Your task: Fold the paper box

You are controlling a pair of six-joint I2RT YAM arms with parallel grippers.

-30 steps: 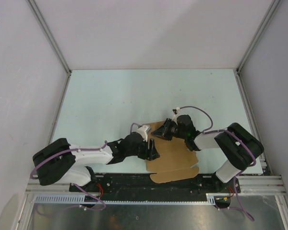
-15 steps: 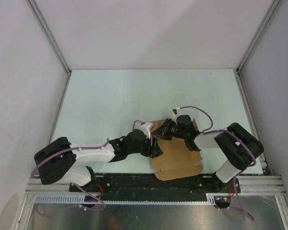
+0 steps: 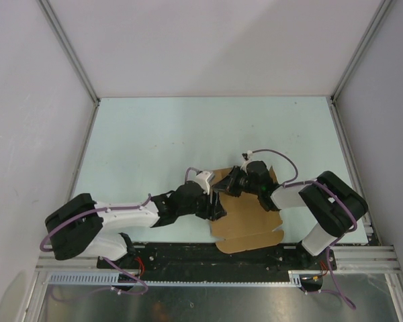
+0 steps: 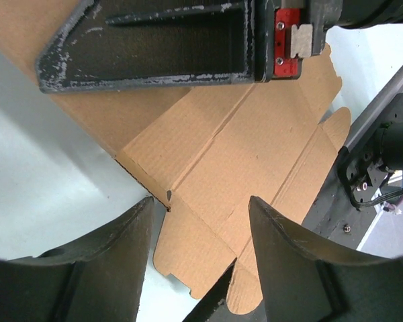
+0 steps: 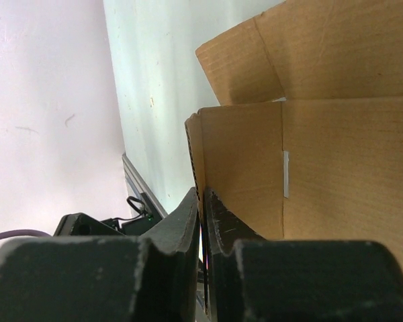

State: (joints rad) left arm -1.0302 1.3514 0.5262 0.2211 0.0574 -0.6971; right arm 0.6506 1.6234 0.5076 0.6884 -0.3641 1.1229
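Note:
The paper box [image 3: 248, 218] is a brown die-cut cardboard sheet lying mostly flat near the table's front edge, between the two arms. Its far left panel [image 5: 242, 161] is raised on edge. My right gripper [image 3: 224, 186] is shut on that panel's edge, and in the right wrist view both jaws of the right gripper [image 5: 203, 198] pinch the thin board. My left gripper [image 3: 215, 209] hovers at the sheet's left edge. In the left wrist view the left gripper [image 4: 200, 209] is open, its fingers [image 4: 101, 265] astride a creased corner flap [image 4: 191, 245], with nothing held.
A black base rail [image 3: 188, 253] and aluminium frame run along the near edge, just under the sheet's front tabs. White walls enclose the pale green table [image 3: 161, 141] on three sides. The right arm's finger [image 4: 154, 40] crosses the top of the left wrist view.
The left gripper has barely moved and is still at the sheet's left edge. The sheet has slid slightly right, with the right gripper still clamped on its raised panel.

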